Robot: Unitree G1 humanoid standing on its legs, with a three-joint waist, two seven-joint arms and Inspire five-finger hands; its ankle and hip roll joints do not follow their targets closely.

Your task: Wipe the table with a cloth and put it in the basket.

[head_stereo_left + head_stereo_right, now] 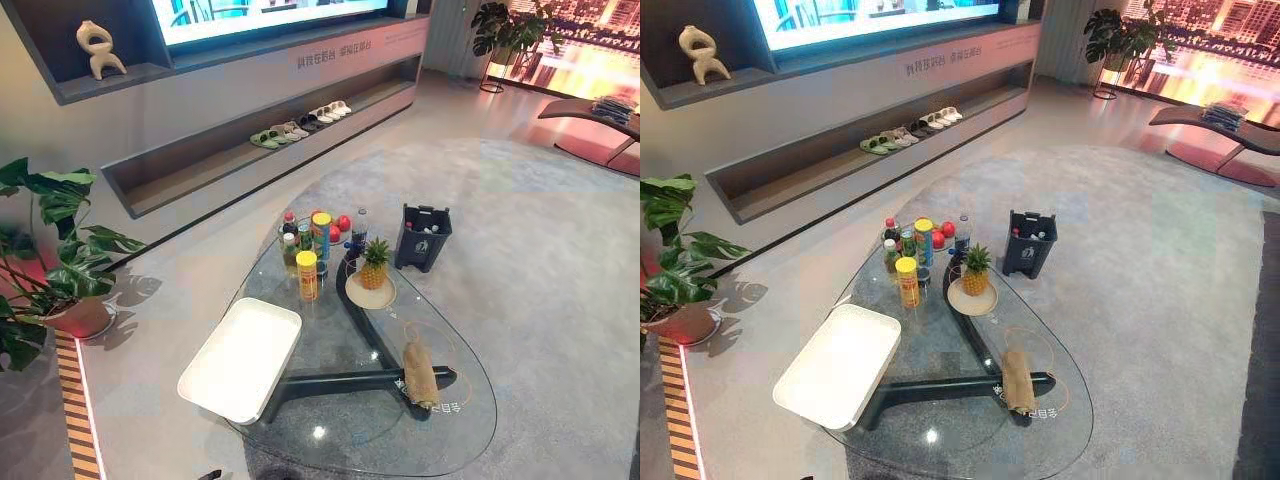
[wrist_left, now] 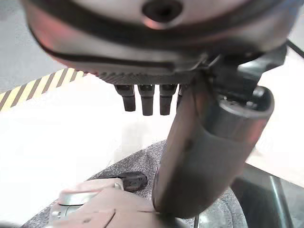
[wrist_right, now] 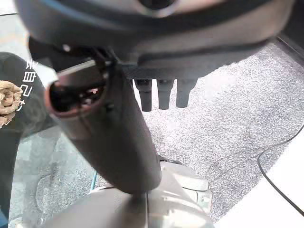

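A rolled brown cloth (image 1: 420, 372) lies on the glass table (image 1: 350, 440), near its right front edge above the dark table base. It also peeks in at the edge of the right wrist view as the cloth (image 3: 5, 102). The white shallow basket (image 1: 262, 308) sits on the table's left side with nothing in it. My left hand (image 2: 190, 156) hangs with straight fingers over the carpet and holds nothing. My right hand (image 3: 114, 133) hangs the same way beside the table, open and apart from the cloth.
Bottles and cans (image 1: 307, 262), red apples (image 1: 340, 224) and a pineapple on a plate (image 1: 374, 268) crowd the table's far end. A dark bin (image 1: 423, 236) stands on the carpet beyond. A potted plant (image 1: 50, 270) is at left, and a low shelf with slippers (image 1: 300, 125) runs along the wall.
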